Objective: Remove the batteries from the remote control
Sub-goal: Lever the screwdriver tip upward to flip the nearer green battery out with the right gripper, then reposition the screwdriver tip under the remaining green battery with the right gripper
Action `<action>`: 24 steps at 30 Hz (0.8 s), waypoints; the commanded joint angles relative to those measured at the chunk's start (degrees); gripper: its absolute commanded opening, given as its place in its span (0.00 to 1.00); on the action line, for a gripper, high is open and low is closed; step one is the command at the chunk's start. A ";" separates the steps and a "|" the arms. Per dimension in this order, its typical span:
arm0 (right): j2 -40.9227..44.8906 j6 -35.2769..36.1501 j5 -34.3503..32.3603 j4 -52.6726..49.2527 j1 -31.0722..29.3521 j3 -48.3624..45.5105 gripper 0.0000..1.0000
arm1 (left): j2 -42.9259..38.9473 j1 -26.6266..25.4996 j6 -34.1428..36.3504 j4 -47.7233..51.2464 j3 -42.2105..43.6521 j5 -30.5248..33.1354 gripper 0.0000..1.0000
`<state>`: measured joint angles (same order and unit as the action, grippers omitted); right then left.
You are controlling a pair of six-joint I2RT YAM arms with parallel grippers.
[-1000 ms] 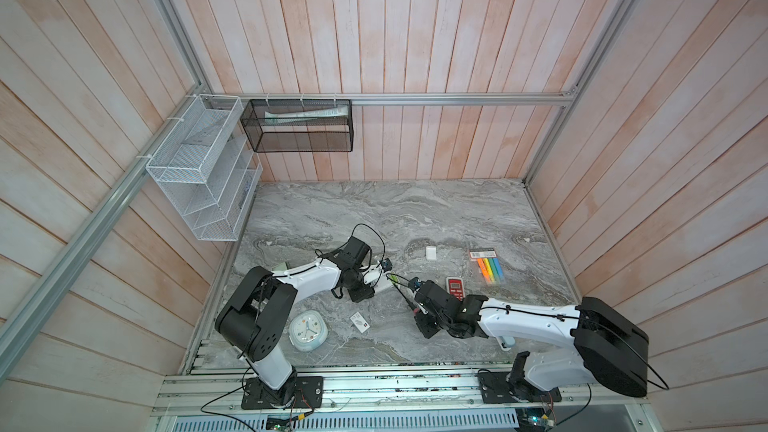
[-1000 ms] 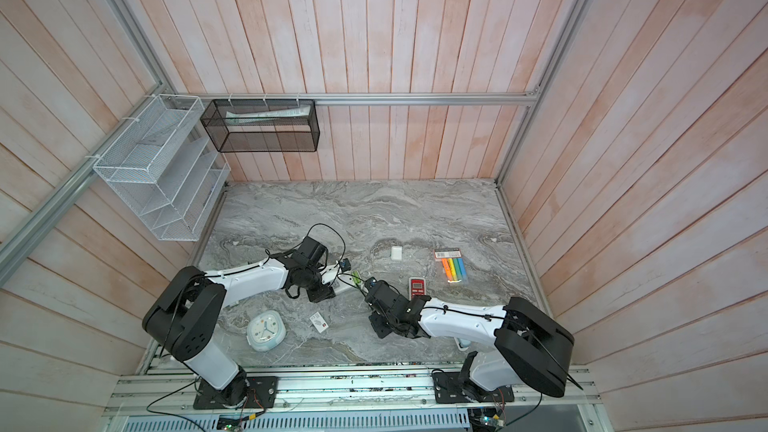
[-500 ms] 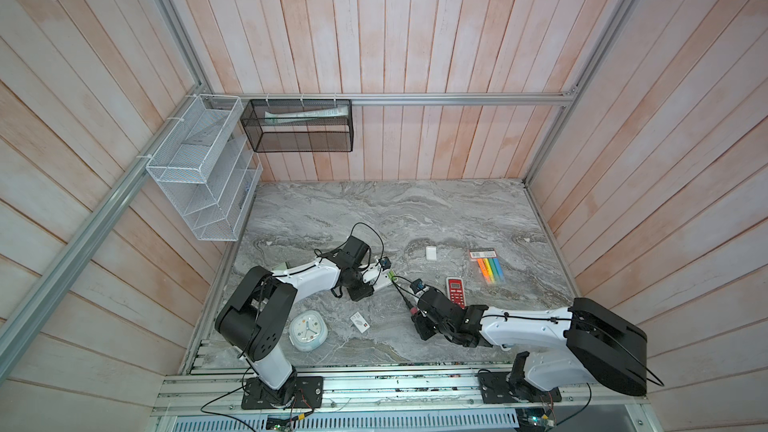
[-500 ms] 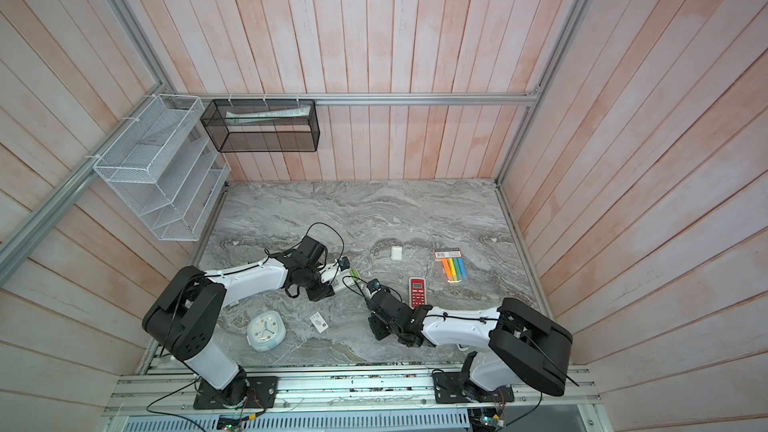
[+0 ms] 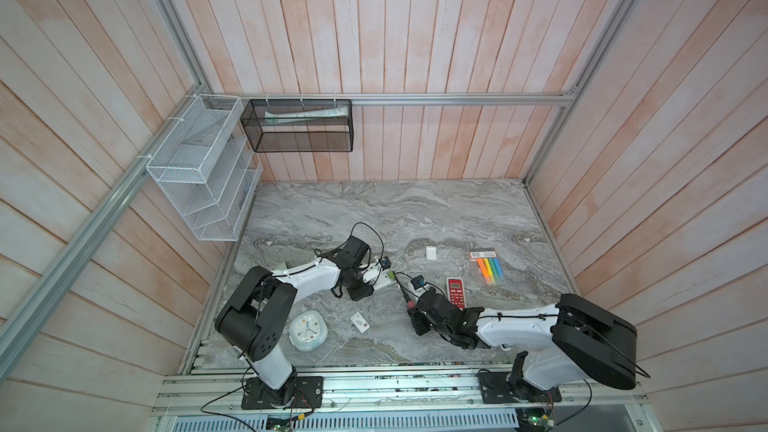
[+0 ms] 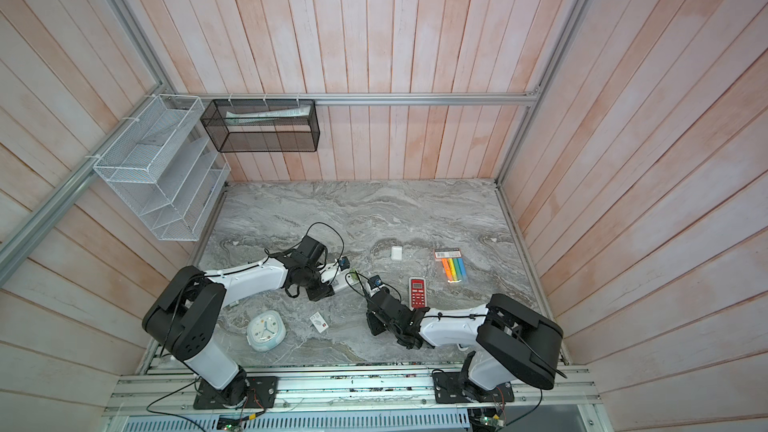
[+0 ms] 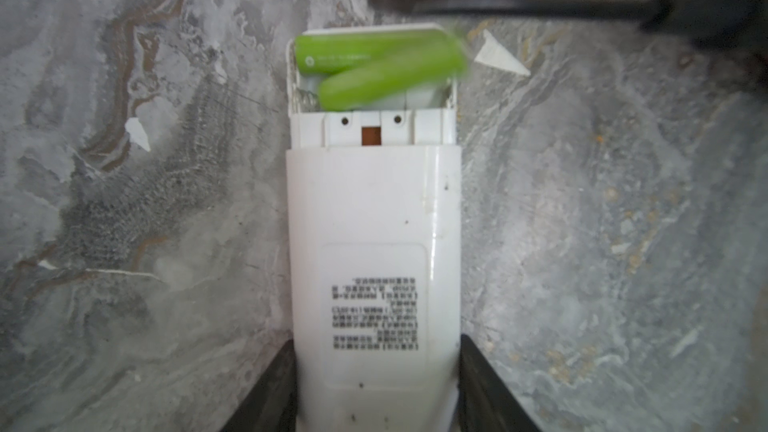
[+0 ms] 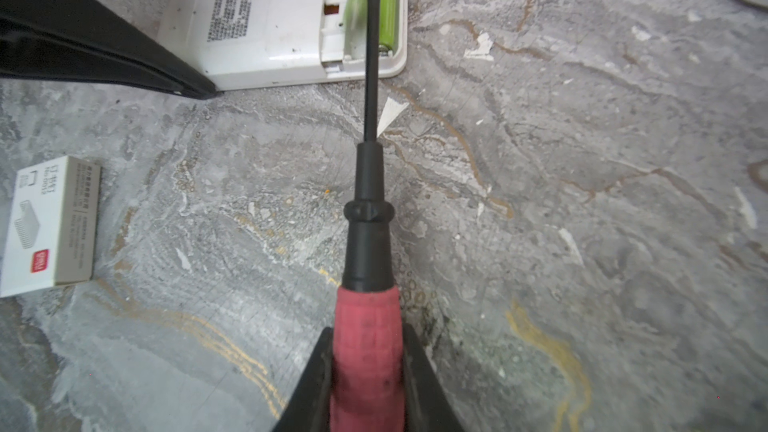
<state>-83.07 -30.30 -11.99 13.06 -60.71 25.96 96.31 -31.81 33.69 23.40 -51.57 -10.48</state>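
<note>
Our right arm has drawn nearer since a second ago, our right hand [image 8: 368,330] clamped on the red-handled screwdriver [image 8: 368,218], whose blade reaches over the white remote [image 7: 374,222] pinched by its sides in our left hand [image 7: 376,342], two green batteries [image 7: 374,56] in its open bay, one tilted up

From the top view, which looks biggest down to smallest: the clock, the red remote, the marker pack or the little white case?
Largest: clock and marker pack, too alike to rank.
Next: red remote.
Smallest: little white case.
</note>
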 commanded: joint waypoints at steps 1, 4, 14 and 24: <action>-1.30 -3.09 -2.76 -2.57 -0.12 -1.47 0.00 | 2.28 -0.09 0.77 5.63 0.19 -0.14 0.51; -1.39 -3.88 -3.22 -2.60 -0.15 -1.26 0.00 | 2.65 -0.01 0.08 6.45 -0.62 0.28 0.50; 3.56 -1.78 -0.93 -2.90 -0.14 -1.04 0.00 | 2.35 0.43 -1.75 5.44 -0.73 2.02 0.50; 7.79 -1.67 3.85 -13.97 1.08 4.22 0.00 | 1.42 0.79 -3.72 5.00 -0.89 4.25 0.50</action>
<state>-76.16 -32.56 -10.98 4.64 -60.40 27.07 96.97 -31.70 32.27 25.04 -52.77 -9.78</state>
